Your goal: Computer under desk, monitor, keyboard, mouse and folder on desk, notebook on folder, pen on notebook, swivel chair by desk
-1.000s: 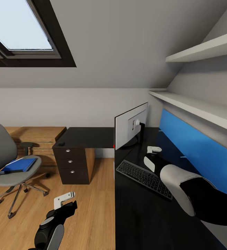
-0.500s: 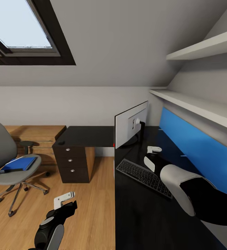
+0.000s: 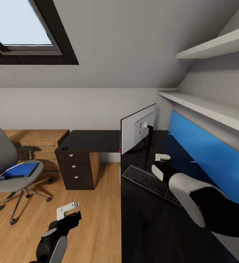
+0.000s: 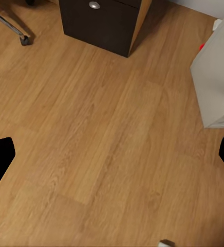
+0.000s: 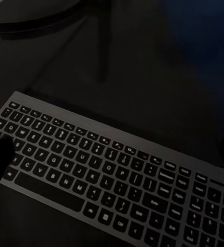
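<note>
Hands (image 3: 67, 210) (image 3: 162, 157) spread open, right over keyboard (image 3: 151, 185) beside monitor (image 3: 137, 132) on desk (image 3: 148, 226)

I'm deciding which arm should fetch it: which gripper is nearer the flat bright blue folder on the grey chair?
Left. The left gripper hangs over the wood floor, to the right of the flat bright blue folder. The right gripper is above the glossy black desk, by the slim keyboard, farther away.

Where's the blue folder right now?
In the head view, the flat bright blue folder lies on the seat of the grey swivel chair at far left, left of the dark drawer unit.
</note>
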Available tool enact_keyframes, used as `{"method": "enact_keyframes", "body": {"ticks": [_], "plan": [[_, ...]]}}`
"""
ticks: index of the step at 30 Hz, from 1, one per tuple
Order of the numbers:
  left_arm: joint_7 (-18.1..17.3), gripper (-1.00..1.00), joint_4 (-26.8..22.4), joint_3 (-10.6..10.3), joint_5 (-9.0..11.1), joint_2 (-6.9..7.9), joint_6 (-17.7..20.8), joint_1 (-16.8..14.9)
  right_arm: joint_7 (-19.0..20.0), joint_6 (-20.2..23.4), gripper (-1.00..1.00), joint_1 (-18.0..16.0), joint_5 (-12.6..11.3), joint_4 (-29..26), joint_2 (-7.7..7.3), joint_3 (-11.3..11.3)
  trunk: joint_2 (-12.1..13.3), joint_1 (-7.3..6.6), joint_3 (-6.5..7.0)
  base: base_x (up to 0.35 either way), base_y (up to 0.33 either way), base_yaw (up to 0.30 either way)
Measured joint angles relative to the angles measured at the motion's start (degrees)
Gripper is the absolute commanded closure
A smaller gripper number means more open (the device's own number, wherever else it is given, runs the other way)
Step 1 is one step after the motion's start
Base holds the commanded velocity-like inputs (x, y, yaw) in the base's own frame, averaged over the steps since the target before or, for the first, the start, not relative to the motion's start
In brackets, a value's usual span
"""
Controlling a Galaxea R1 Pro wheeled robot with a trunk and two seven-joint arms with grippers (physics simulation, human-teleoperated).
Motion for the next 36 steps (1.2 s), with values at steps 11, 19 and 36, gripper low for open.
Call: {"method": "enact_keyframes", "body": {"ticks": [11, 19, 36], "plan": [[0.0, -1.00, 0.0, 0.2, 0.0, 0.07, -0.1, 0.0, 0.0, 0.0, -1.00, 0.0, 0.1, 0.0, -0.02, 0.0, 0.0, -0.02, -0.99, 0.050, 0.000, 0.000], [0.0, -1.00, 0.1, 0.2, -0.1, 0.07, 0.0, 0.0, 0.0, 0.0, -1.00, 0.0, 0.1, 0.0, -0.02, 0.0, 0.0, 0.00, -1.71, 0.054, 0.000, 0.000], [0.0, -1.00, 0.1, 0.3, -0.1, 0.07, 0.0, 0.0, 0.1, 0.0, -1.00, 0.0, 0.0, 0.1, 0.02, 0.0, 0.0, 0.00, -3.24, 0.037, -0.034, 0.000]]}}
